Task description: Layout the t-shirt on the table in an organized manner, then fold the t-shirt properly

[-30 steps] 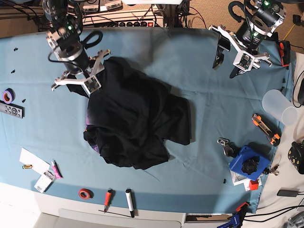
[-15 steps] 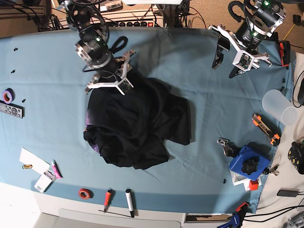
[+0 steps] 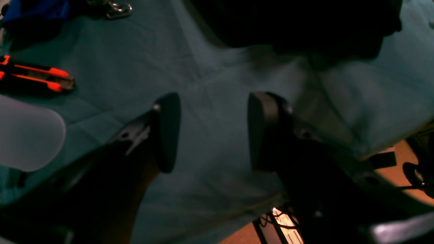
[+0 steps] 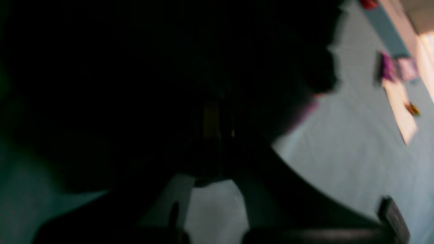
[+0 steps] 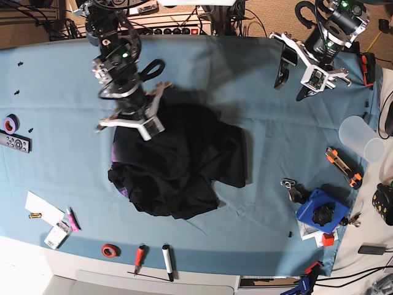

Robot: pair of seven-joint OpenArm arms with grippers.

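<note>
- A light blue table [image 5: 270,215] fills most of the base view, its white front edge running along the bottom.
- The black shirt [image 5: 178,150] lies crumpled from the centre toward the left of that view, a purple patch showing at its left side.
- The right gripper [image 5: 149,129] is over the shirt's upper left part. Its fingers are closed together; the right wrist view is too dark to tell whether cloth is pinched between them.
- The left gripper [image 5: 312,91], upper right of the base view, stands partly open with nothing between its fingers, well apart from the shirt.
- A cup [image 5: 361,139] and a cutter [image 5: 344,168] lie at the right.
- A remote [image 5: 15,142] is at the far left.
</note>
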